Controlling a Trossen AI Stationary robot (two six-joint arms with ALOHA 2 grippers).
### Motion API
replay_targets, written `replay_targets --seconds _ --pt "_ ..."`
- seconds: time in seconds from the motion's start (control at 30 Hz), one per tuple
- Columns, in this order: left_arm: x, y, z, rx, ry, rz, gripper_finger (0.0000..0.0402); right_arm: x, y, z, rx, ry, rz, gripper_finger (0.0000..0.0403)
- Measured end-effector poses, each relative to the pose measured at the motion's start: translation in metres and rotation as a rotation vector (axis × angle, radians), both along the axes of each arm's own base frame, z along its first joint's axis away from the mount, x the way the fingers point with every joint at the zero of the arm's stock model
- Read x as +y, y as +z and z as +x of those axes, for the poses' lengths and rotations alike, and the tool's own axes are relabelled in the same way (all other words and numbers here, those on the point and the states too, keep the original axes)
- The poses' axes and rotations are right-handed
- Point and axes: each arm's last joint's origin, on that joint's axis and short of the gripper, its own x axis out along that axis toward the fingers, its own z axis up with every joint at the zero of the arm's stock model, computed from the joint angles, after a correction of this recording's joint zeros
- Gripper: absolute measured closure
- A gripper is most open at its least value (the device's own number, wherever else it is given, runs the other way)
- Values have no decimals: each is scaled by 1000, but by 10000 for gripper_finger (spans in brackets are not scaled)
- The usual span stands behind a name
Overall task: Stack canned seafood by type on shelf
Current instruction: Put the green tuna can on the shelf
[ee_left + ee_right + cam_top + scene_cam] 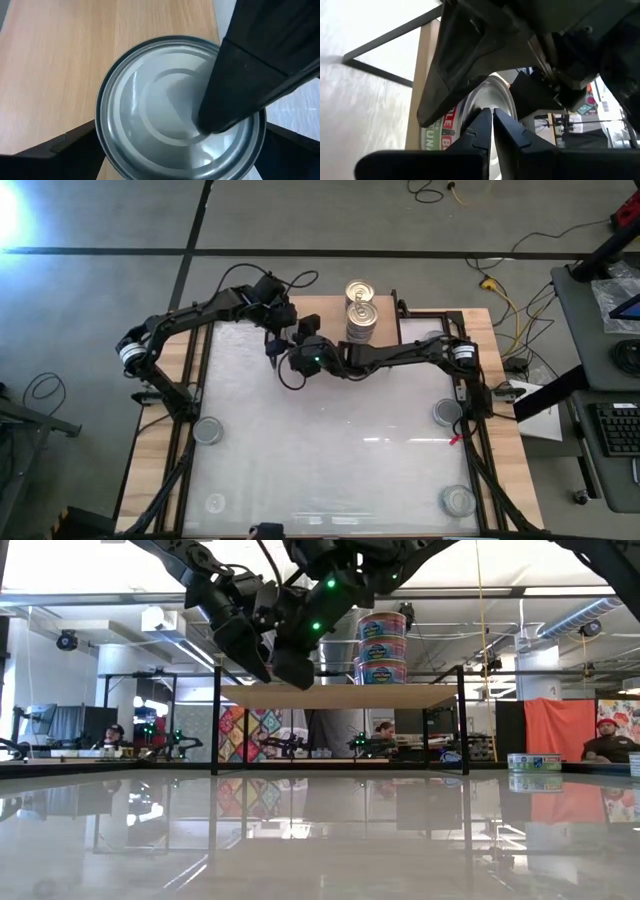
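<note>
Silver tin [177, 105] fills the left wrist view: a round flat can with a plain grey top, resting on the light wood of the shelf [60, 60]. The left tool [272, 330] stands around it with its fingers wide open, one on each side of the can, and I cannot tell whether they touch its wall. The right tool [493, 125] has its fingers pressed together and holds nothing; its tip [225, 115] lies on the top of the same tin. In the right wrist view a coloured label shows on this can, but it is cut off and hard to read.

On the shelf [420, 320], at the far edge of the counter [330, 470], stands a stack of gold-topped tins [361, 320], with a second gold top [359, 291] just behind it. In the low view the stack [382, 648] shows three cans; the two tools hide the silver tin there. Four more grey-topped tins [207, 430] lie well apart near the corners of the counter, one of them [447, 412] partly under the right arm.
</note>
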Motion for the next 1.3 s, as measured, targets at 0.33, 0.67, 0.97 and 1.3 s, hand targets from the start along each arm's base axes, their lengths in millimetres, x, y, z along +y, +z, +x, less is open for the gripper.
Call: replay_targets --seconds 0.33,0.67,0.97,1.3 --pt "0 1 1 -11 -1 -5 2 -5 11 -3 -42 -36 -24 390" --pt "0 1 1 -8 11 0 2 -9 4 -4 1 5 14 390" --pt "1 2 1 12 94 5 2 -10 0 -6 48 -2 34 390" --pt "1 2 0 27 110 -8 2 -11 -3 -8 62 -13 59 390"
